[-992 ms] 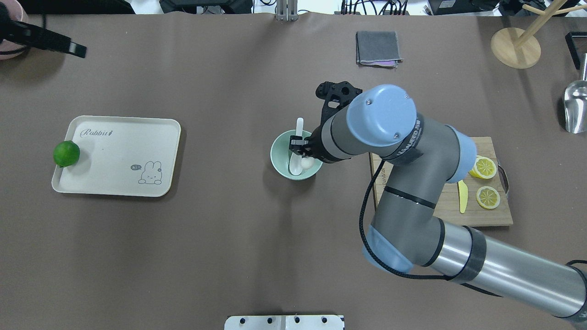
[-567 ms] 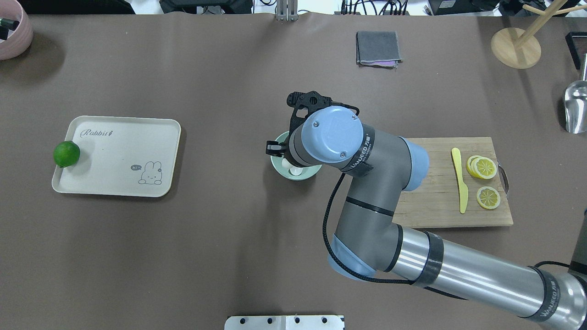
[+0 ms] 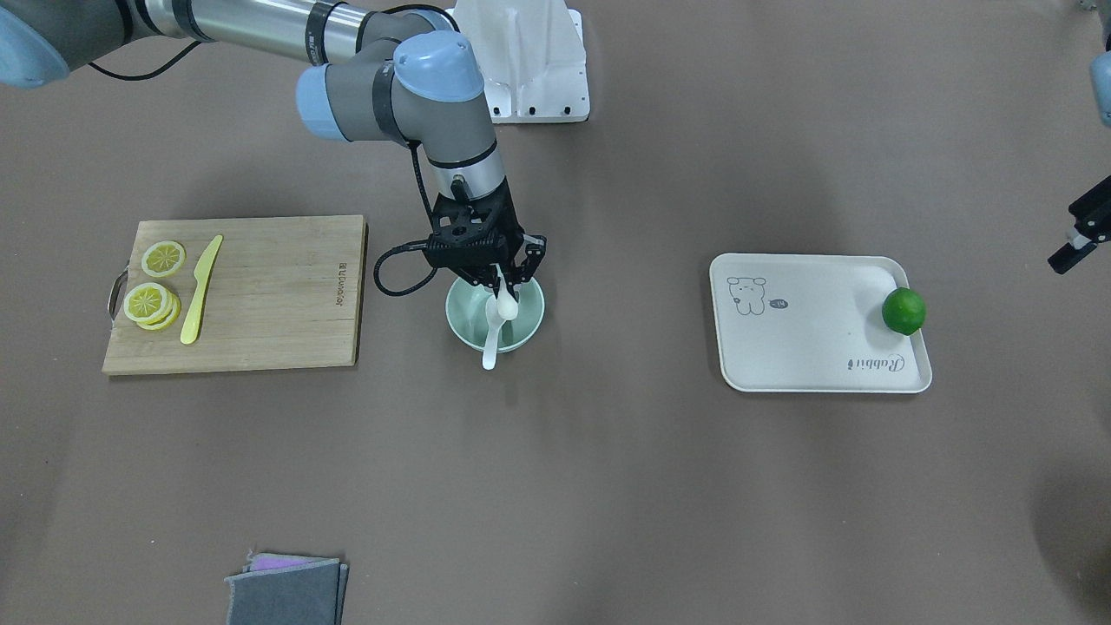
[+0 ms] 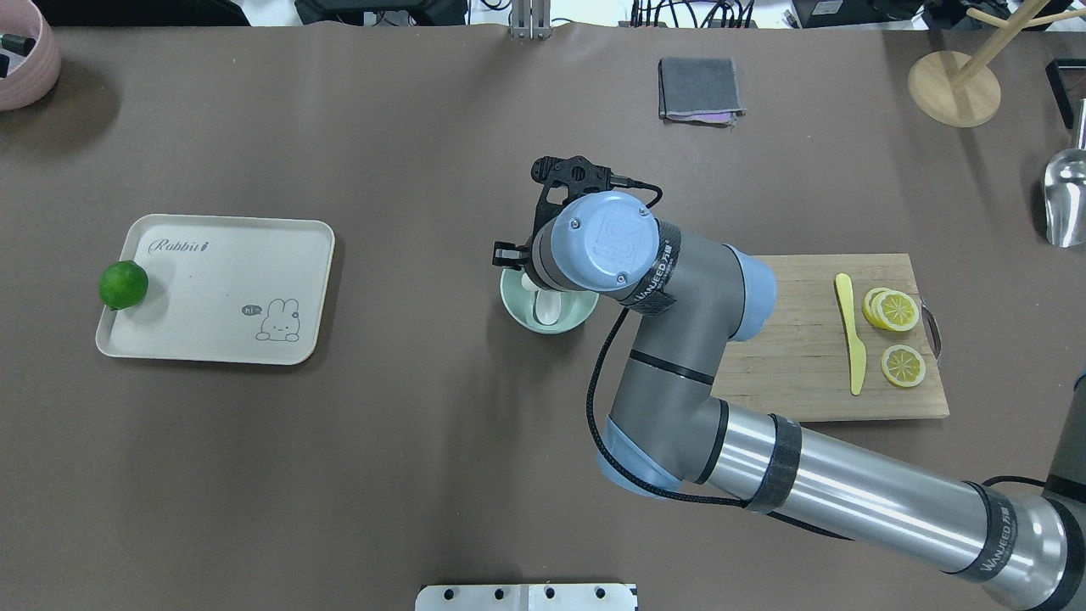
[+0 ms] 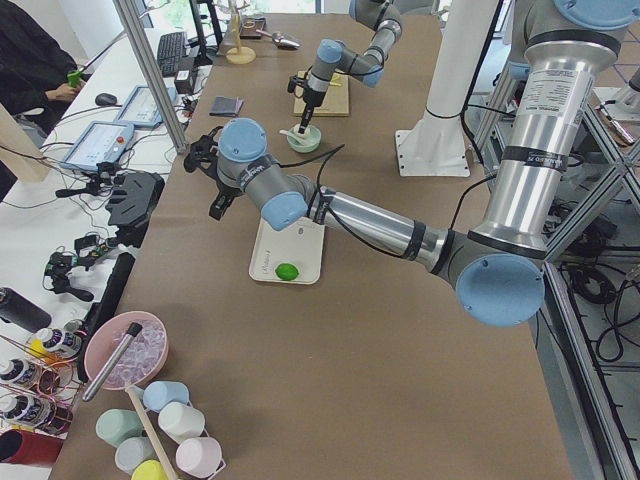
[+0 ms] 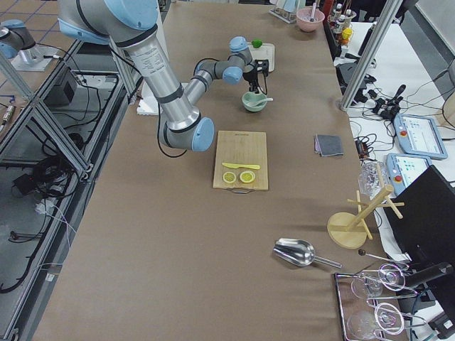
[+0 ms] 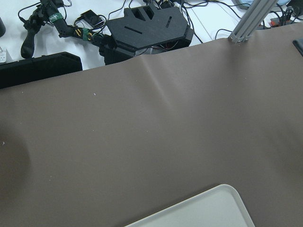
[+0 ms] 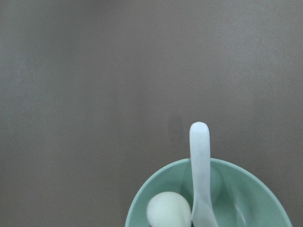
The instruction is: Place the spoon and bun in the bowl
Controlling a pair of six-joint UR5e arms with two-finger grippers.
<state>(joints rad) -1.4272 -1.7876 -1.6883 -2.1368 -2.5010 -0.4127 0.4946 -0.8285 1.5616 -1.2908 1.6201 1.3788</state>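
The mint-green bowl [image 4: 516,304] stands mid-table. The white spoon [image 3: 491,344] lies in it, handle over the far rim; it also shows in the right wrist view [image 8: 200,161]. The white bun [image 8: 168,210] hangs over the bowl [image 8: 246,194] to the left of the spoon. My right gripper [image 3: 505,282] hangs right over the bowl [image 3: 454,318], jaws nearly closed, holding the bun. One of its fingers [image 4: 506,253] shows beside the wrist. My left gripper [image 3: 1081,234] hovers far off, beyond the tray. It is open.
The cream tray [image 4: 221,288] with a green lime [image 4: 123,284] lies at the left. A cutting board [image 4: 806,356] with a yellow knife [image 4: 851,331] and lemon slices [image 4: 895,310] is right of the bowl. A grey cloth [image 4: 697,87], wooden stand [image 4: 954,85] and metal scoop [image 4: 1065,199] are at the back.
My right arm has swung left and turned, so its wrist now covers the bowl. The bun has gone from right of the spoon to its left. The left gripper has left the overhead view.
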